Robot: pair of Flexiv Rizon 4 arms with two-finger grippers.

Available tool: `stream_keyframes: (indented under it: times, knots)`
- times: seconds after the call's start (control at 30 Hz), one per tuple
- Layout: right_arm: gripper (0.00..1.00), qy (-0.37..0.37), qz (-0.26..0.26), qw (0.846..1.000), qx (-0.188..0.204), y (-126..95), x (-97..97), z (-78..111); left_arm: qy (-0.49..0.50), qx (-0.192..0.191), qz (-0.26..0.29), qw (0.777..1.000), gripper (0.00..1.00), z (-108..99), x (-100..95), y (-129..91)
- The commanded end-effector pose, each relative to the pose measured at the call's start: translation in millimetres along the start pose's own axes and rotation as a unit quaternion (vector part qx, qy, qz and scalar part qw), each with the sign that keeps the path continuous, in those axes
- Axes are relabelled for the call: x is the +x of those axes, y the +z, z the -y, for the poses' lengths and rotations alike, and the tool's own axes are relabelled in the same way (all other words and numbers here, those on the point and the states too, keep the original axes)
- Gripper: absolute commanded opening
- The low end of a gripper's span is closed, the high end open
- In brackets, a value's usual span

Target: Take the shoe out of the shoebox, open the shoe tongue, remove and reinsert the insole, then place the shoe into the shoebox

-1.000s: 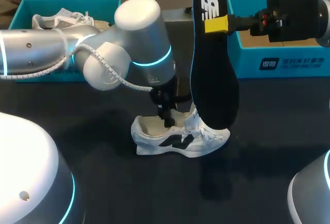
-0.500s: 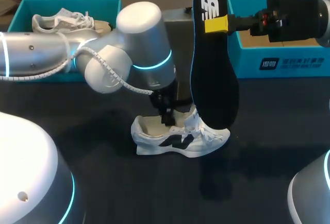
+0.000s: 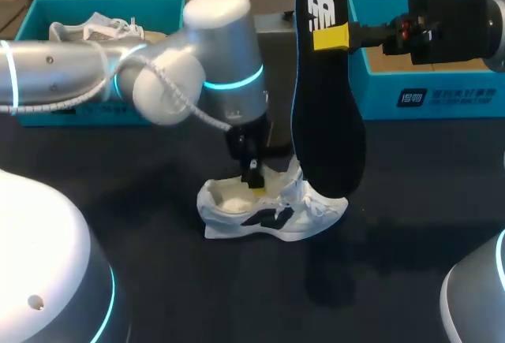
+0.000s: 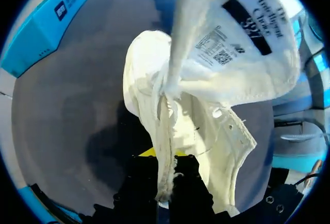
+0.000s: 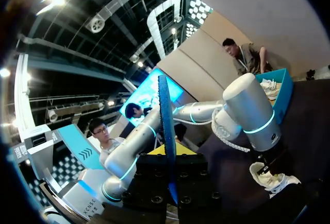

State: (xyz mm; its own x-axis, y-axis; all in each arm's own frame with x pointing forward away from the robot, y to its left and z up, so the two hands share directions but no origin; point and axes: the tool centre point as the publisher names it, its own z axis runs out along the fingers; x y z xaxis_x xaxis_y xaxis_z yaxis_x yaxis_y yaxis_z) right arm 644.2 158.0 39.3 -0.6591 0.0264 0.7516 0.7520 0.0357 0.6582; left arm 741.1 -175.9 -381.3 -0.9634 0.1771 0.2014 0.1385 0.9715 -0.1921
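A white shoe stands on its sole on the dark table, toe to the right. My left gripper comes down from above and is shut on the upper edge of the shoe's opening. In the left wrist view that edge of the shoe runs between the fingers of the left gripper, and the tongue stands lifted, its label showing. My right gripper is shut on a black insole, which hangs upright above the shoe's toe. In the right wrist view the insole shows edge-on in the right gripper.
An open teal shoebox at the back left holds a second white shoe. Another teal shoebox stands at the back right, behind my right arm. My left arm's bulky wrist hangs over the table's middle.
My left gripper has closed on the shoe's upper edge and drawn it slightly left. The right arm with the insole has not moved.
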Motion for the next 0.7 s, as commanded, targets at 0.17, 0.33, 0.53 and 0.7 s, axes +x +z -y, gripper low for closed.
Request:
stream_keyframes:
  times: [0.17, 0.33, 0.53, 0.7]
  knots:
    - [0.00, 0.001, 0.000, 1.000, 0.000, 2, -0.5, -0.4, 0.136, -0.068, -0.123, 0.981, 0.00, 10, -24.2, -36]
    - [0.00, 0.001, 0.000, 1.000, 0.000, 2, -0.5, -0.4, 0.278, -0.091, -0.176, 0.940, 0.00, 20, -33.0, -37]
    - [0.00, 0.001, 0.000, 1.000, 0.000, 2, -0.5, -0.4, 0.369, -0.147, -0.136, 0.908, 0.00, 32, -34.7, -48]
    - [0.00, 0.001, 0.000, 1.000, 0.000, 2, -0.5, -0.4, 0.369, -0.147, -0.136, 0.908, 0.00, 32, -34.7, -48]
